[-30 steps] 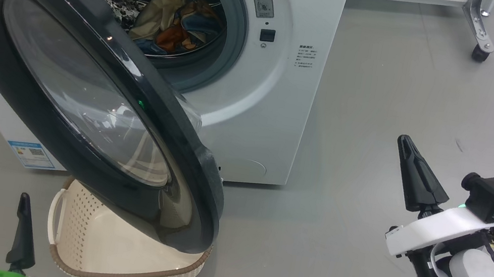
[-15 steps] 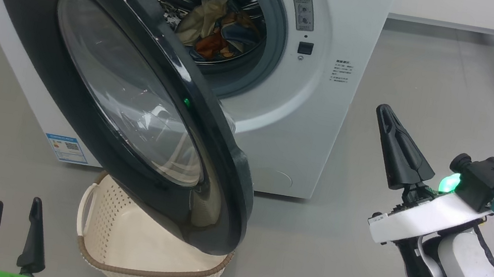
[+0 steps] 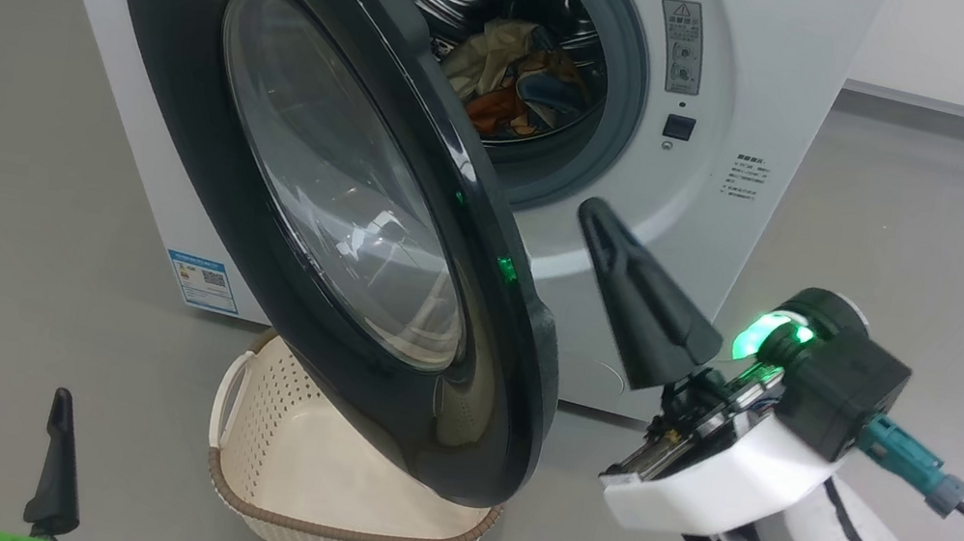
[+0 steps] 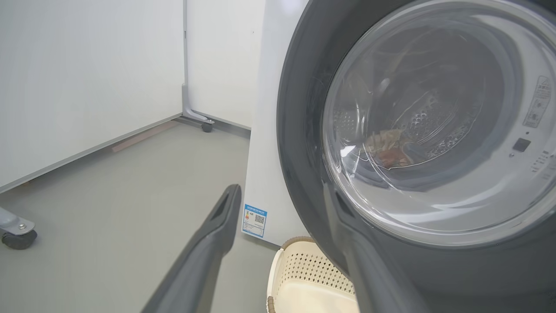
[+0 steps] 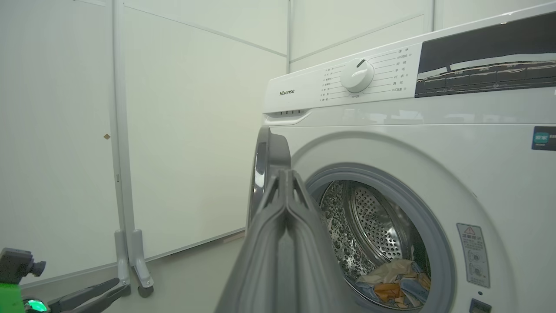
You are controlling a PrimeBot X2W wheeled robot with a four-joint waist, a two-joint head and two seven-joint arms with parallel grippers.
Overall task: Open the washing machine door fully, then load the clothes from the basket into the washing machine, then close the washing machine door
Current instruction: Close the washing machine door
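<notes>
The clothes sit behind the washing machine door. The right gripper, fingers clenched empty, hovers beside its rim, likely to push it shut. The left gripper has its fingers released.

This looks like a lab or robot test room set up as a laundry corner rather than a lived-in home. A washer stands free on a plain grey floor, and behind it run bare white partition panels held up on metal feet with casters, the sort used to screen off a work bay. The household touches are the clothes lying in the steel drum and a plastic basket on the floor below the open door.
</notes>
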